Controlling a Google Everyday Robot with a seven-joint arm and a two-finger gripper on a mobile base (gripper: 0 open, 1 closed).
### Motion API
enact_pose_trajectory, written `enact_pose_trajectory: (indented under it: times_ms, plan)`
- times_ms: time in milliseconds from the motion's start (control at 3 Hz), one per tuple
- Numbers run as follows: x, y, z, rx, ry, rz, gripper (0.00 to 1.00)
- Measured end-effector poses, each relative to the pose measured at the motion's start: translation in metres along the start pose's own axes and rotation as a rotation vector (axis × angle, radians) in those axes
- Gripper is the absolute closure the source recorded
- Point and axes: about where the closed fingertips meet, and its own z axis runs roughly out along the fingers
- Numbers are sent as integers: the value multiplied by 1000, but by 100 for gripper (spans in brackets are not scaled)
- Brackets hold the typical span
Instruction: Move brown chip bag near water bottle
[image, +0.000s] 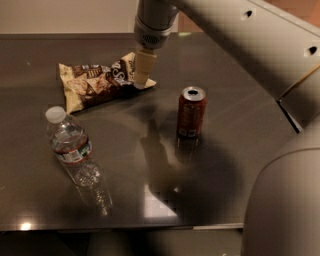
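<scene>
The brown chip bag (95, 82) lies flat at the back left of the dark table. My gripper (141, 80) comes down from above and its pale tip is still in the air, higher than the bag. The water bottle (75, 155) stands upright in front of the bag, at the left. Its white cap (55, 114) points up, with a short gap between the bottle and the bag.
A red-brown soda can (191, 112) stands upright right of centre, to the right of and in front of the gripper. My arm (235, 45) spans the upper right. The table's front edge (150, 227) runs along the bottom and its right edge (292, 117) is near the arm.
</scene>
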Motion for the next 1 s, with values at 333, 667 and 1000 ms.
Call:
enact_pose_trajectory:
  times_ms: [333,667,1000]
  plan:
    - [-11,-10,24,-20,1,-24,0]
    - [-23,-16,47,-47,-13,-43,0]
    - [-37,-18,66,-73,-28,-64,0]
